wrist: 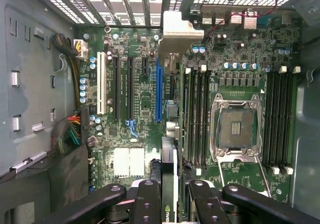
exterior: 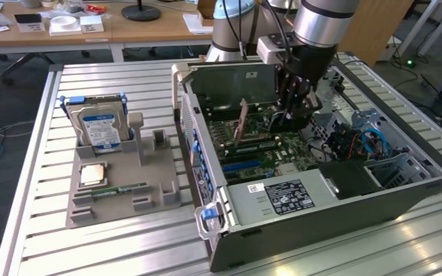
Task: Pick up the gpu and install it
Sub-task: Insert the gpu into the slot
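From the exterior view, the end effector (exterior: 293, 112) is down inside the open computer case (exterior: 404, 198), so installing is in hand, I'd say. In the wrist view it grips the gpu (wrist: 169, 176) edge-on, just beside the blue slot (wrist: 158, 89); seating it calls for careful lining-up.

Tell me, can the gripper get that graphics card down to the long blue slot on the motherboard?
Probably yes: the gripper holds the gpu over the motherboard, close beside the blue slot, which looks empty with nothing over it.
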Motion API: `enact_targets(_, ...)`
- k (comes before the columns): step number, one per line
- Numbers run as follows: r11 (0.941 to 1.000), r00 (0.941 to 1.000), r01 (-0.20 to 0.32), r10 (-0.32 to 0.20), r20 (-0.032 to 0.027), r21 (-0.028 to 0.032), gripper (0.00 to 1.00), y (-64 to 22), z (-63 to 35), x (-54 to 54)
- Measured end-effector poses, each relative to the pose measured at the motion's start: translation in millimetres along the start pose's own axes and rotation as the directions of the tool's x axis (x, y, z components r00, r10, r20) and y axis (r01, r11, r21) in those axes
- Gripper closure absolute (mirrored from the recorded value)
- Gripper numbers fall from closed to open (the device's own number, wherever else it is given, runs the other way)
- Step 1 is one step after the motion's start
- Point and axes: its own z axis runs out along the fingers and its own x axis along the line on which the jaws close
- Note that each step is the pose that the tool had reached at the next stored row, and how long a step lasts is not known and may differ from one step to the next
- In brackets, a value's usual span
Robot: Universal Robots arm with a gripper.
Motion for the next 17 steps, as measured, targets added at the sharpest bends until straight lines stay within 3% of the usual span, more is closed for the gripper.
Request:
enact_targets(6,1.0,1.0,0.0,0.0,-0.0001,-0.0001,0.74,4.6,0.1,0.0)
enact_targets(17,1.0,1.0,0.0,0.0,-0.0002,-0.0001,0.74,5.7,5.2,0.2)
